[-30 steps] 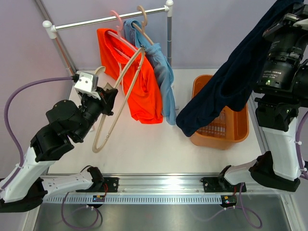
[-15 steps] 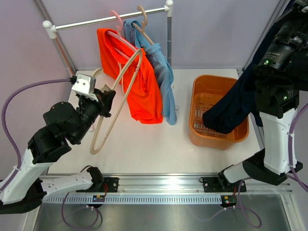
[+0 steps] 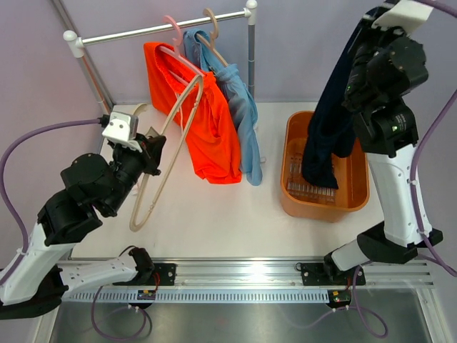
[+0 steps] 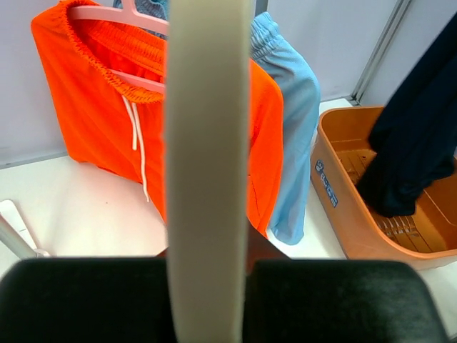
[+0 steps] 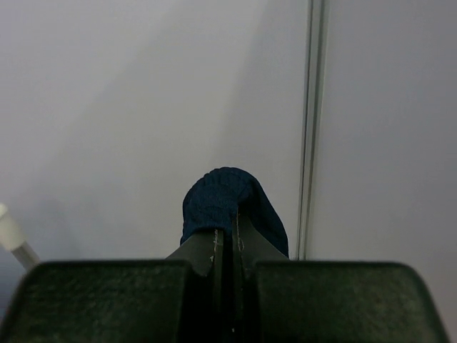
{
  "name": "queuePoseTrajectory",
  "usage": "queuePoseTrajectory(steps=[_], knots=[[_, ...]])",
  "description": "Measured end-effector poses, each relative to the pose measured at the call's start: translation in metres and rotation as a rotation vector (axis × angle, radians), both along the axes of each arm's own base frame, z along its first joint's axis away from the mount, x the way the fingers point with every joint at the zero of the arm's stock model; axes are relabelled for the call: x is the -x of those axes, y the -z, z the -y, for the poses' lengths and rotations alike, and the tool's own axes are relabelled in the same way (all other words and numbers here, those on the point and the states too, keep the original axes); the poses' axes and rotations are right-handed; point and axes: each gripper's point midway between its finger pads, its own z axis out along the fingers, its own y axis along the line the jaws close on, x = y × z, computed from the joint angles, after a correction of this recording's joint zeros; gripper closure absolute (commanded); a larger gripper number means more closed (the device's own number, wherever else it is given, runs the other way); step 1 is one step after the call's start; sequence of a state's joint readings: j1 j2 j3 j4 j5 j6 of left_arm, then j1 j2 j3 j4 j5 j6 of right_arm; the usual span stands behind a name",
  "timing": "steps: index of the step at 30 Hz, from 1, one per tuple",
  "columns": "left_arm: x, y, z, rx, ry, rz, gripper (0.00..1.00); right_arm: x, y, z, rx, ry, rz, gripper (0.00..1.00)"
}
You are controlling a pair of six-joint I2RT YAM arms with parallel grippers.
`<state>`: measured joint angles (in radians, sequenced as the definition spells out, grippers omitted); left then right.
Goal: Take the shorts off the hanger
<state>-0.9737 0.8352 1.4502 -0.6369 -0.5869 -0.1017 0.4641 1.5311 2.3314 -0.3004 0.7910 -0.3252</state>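
The dark navy shorts (image 3: 325, 136) hang straight down from my right gripper (image 3: 359, 32), which is raised high and shut on their top edge (image 5: 221, 196). Their lower end rests inside the orange basket (image 3: 325, 207). My left gripper (image 3: 153, 146) is shut on a bare beige hanger (image 3: 168, 153), held tilted over the left of the table; it fills the middle of the left wrist view (image 4: 207, 143). The bright orange shorts (image 3: 211, 121) and the light blue shorts (image 3: 243, 121) hang on hangers from the rail (image 3: 157, 28).
The rail's right post (image 3: 251, 50) stands between the hung shorts and the basket. A pink hanger (image 3: 173, 32) carries the orange pair and a tan one (image 3: 211, 21) the blue pair. The beige hanger's top is held in front of the orange shorts.
My right arm has swung down and to the left, carrying the navy shorts until they hang into the basket. The left gripper and beige hanger drifted slightly left.
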Motion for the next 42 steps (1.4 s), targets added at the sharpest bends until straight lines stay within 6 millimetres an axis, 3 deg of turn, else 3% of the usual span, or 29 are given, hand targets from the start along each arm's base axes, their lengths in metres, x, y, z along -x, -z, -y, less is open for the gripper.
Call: queuePoseTrajectory(steps=[3, 7, 8, 10, 12, 13, 17, 21, 28, 33, 38, 42], knots=[[0.001, -0.002, -0.006, 0.003, -0.018, 0.007, 1.00, -0.012, 0.046, -0.009, -0.011, -0.032, -0.113, 0.99], [0.002, -0.005, -0.016, 0.005, -0.044, 0.019, 1.00, -0.015, 0.135, -0.018, -0.037, -0.071, -0.301, 0.89], [0.002, -0.006, -0.018, 0.004, -0.051, 0.021, 1.00, -0.012, 0.159, -0.019, -0.049, -0.076, -0.344, 0.81], [0.002, -0.005, -0.021, -0.004, -0.065, 0.020, 1.00, -0.004, 0.209, -0.018, -0.076, -0.078, -0.428, 0.56], [0.001, -0.004, -0.025, -0.013, -0.086, 0.016, 1.00, 0.007, 0.257, -0.015, -0.096, -0.071, -0.513, 0.43], [0.001, -0.004, -0.028, -0.018, -0.099, 0.015, 1.00, 0.012, 0.275, -0.014, -0.108, -0.070, -0.540, 0.30], [-0.002, -0.005, -0.041, -0.044, -0.169, 0.002, 1.00, 0.026, 0.327, -0.014, -0.145, -0.076, -0.642, 0.16], [-0.005, -0.008, -0.054, -0.072, -0.249, -0.011, 1.00, 0.031, 0.332, -0.017, -0.172, -0.094, -0.657, 0.11], [-0.019, -0.018, -0.071, -0.138, -0.372, -0.054, 1.00, 0.042, 0.312, -0.021, -0.209, -0.166, -0.602, 0.09], [-0.067, -0.010, -0.090, -0.178, -0.499, -0.147, 1.00, 0.041, 0.304, -0.033, -0.222, -0.242, -0.591, 0.09], [-0.129, 0.009, -0.093, -0.193, -0.499, -0.261, 1.00, 0.038, 0.305, -0.048, -0.224, -0.318, -0.606, 0.08], [-0.174, 0.008, -0.105, -0.137, -0.489, -0.299, 1.00, 0.038, 0.304, -0.057, -0.227, -0.368, -0.611, 0.08]])
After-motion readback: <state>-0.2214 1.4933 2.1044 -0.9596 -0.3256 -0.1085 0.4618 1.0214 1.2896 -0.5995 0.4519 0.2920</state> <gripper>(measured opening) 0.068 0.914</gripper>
